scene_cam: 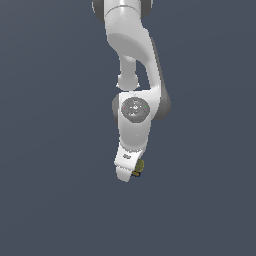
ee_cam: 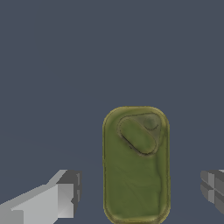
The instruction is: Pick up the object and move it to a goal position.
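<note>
Olive-green shows between your jaws: the small rounded olive-green block with its yellowish rim [ee_cam: 136, 164] lies in the gap, and the jaws stand apart, one grey finger [ee_cam: 65, 194] on one side of the block and the other finger [ee_cam: 213, 189] on the opposite side, neither touching it in the wrist view. A raised oval patch sits on the block's top face. You are in the approach-and-grasp step; the block rests on the dark slate-blue table [scene_cam: 50, 200] and nothing is lifted yet. In the exterior view the white gripper [scene_cam: 131, 172] hangs low over the table, with the block [scene_cam: 139, 168] peeking out at its side toward the exterior view's right. Next, I judge, you should settle the jaws down around the block, close them on its long sides, then lift. No goal marker is visible, so you cannot tell where it must go.
</note>
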{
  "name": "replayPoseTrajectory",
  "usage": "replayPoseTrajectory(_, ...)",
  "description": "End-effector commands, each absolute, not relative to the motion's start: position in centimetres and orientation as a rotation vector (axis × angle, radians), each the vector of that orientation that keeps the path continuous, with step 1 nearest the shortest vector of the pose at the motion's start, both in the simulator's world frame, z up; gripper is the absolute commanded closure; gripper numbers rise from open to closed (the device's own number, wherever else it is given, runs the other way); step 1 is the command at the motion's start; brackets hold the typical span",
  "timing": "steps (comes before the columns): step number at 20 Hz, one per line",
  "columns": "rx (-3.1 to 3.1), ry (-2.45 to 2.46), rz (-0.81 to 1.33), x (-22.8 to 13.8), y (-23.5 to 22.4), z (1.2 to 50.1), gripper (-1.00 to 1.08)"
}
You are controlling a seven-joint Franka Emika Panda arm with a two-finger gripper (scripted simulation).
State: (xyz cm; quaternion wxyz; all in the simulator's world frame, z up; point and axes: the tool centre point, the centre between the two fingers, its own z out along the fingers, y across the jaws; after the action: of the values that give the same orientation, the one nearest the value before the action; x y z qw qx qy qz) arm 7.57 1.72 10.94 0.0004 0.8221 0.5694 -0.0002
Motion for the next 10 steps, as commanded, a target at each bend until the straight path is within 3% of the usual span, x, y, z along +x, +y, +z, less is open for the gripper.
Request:
replayPoseTrajectory(1, 2.569, 1.808, 0.0, 7.7, 1.8, 10.9, -0.92)
replayPoseTrajectory(10, 2.569, 1.808, 0.0, 7.6, 1.8, 9.3, -0.92)
